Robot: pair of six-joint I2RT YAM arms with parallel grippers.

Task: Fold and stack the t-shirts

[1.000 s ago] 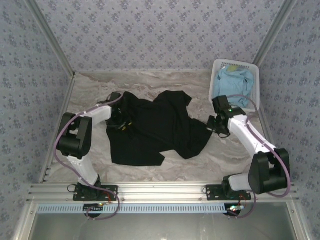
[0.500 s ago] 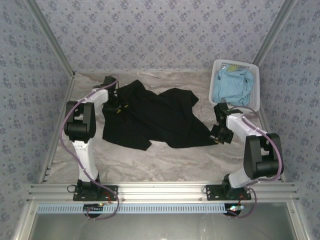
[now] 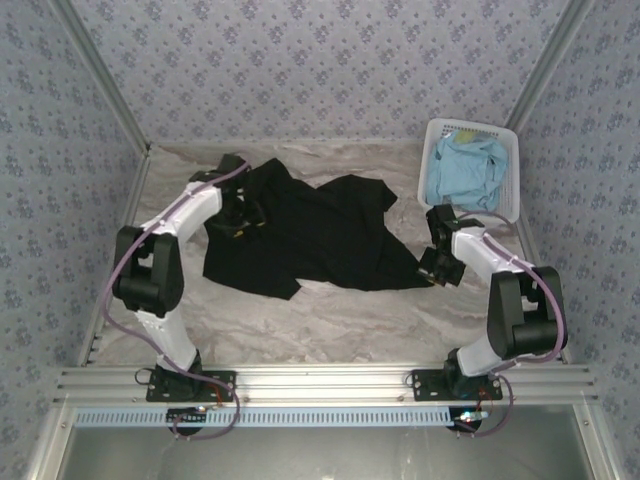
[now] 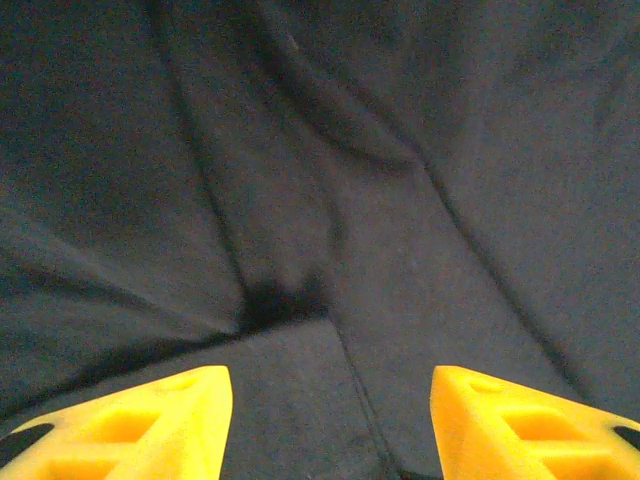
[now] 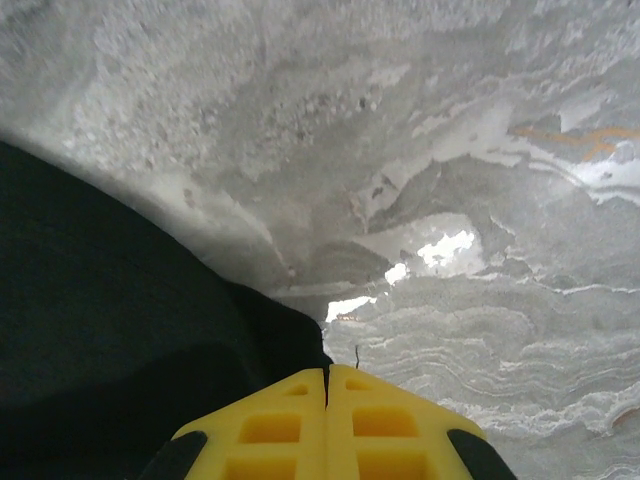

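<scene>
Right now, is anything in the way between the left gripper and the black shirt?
No, nothing visible. The left gripper hangs open directly over the black t-shirt, with just wrinkled fabric in front of its fingers.

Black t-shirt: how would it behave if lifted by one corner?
Probably floppy: the black t-shirt lies creased and rumpled. Lifted, it would likely drape and drag along the table. It looks thin, so it is probably light.

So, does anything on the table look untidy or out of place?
The black tee lies crumpled and twisted rather than flat, with creases and a ragged outline. The blue tee sits bunched up in the basket. Nothing looks spilled or damaged.
</scene>
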